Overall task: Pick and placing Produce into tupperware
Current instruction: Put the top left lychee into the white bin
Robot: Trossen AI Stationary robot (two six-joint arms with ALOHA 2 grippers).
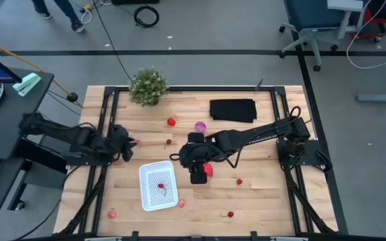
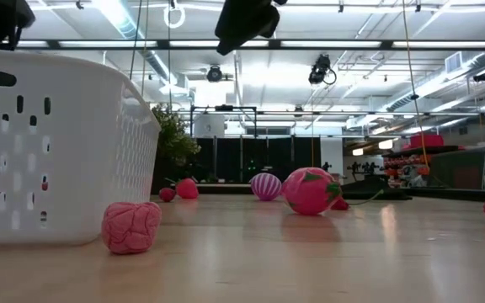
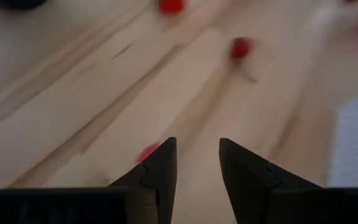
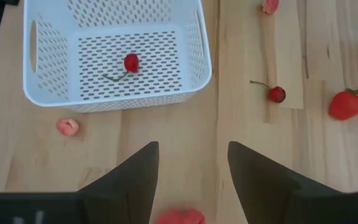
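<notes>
Right end effector (image 4: 188, 180) hovers open above a red oblong (image 4: 180, 216), beside the tupperware (image 4: 204, 62). One cherry (image 4: 130, 63) lies inside it. Left end effector (image 3: 196, 163), narrowly open, moves near the worktop's left edge.

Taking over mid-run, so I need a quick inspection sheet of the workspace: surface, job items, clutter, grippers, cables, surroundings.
Surface: wooden table, slatted.
Job's things: white tupperware holds one cherry; large red piece beside the right gripper; striped purple ball, strawberry and small red bits scattered.
Clutter: green plant, black cloth.
Grippers: right gripper open, over the table beside the tupperware; left gripper open, near the table's left edge.
Cables: coil on the floor.
Surroundings: office chair, a person's legs.
</notes>
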